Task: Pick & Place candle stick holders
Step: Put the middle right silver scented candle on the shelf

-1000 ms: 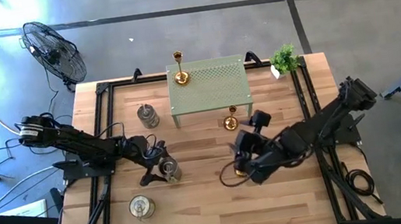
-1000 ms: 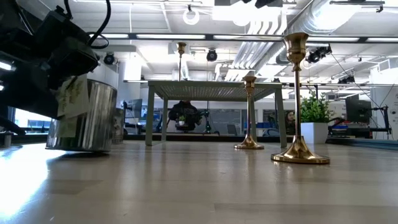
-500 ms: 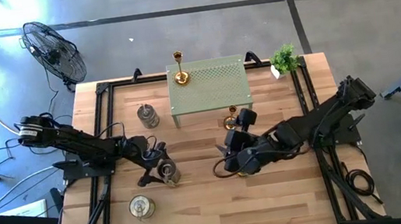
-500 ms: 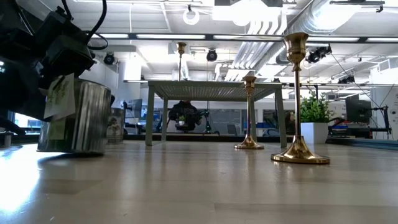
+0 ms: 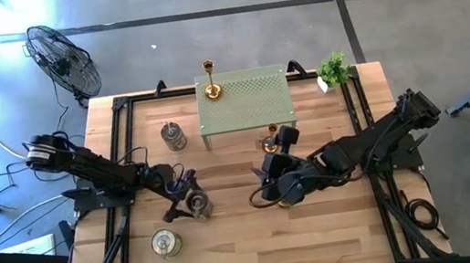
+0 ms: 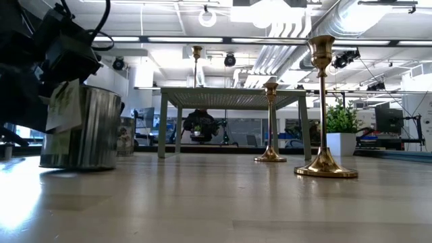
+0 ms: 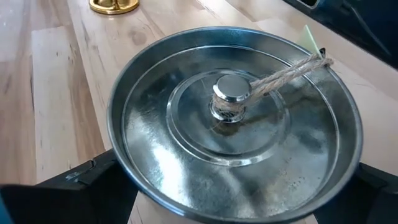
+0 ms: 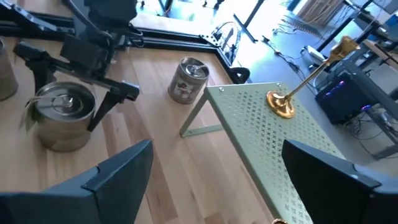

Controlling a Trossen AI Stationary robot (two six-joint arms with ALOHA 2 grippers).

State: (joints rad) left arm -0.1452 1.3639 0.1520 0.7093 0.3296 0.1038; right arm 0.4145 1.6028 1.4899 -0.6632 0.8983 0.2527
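Note:
A squat silver candle stick holder point(image 7: 233, 124) with a knobbed lid and a twine tag is left of the table's middle, and my left gripper point(image 5: 191, 200) is closed around it. Two more silver ones stand at the far left point(image 5: 173, 137) and near left point(image 5: 166, 243). A short gold holder point(image 6: 271, 121) and a tall one point(image 6: 324, 108) stand on their round bases right of the middle. A third gold one point(image 5: 211, 89) stands on the green stand. My right gripper point(image 5: 260, 194) hangs open in the air over the table's middle, with nothing between its fingers. My left gripper has the silver holder's round wall point(image 8: 62, 134) between its two fingers point(image 8: 109, 102), one on each side below the lid's rim. The fingers come in from the table's left, slanting down. The lid hides the touching spots in the wrist view. The holder is tilted just above the table.
A green perforated stand point(image 5: 254, 106) takes up the far middle of the table. A small potted plant point(image 5: 333, 69) sits at the far right corner. Black frame rails point(image 5: 122, 166) run along both table sides. Bare wood lies along the near edge.
My right gripper has swung toward the table's left edge and rolled at the wrist, staying open and in the air. The silver holder in my left gripper has moved a little toward the table's left edge and stays tilted.

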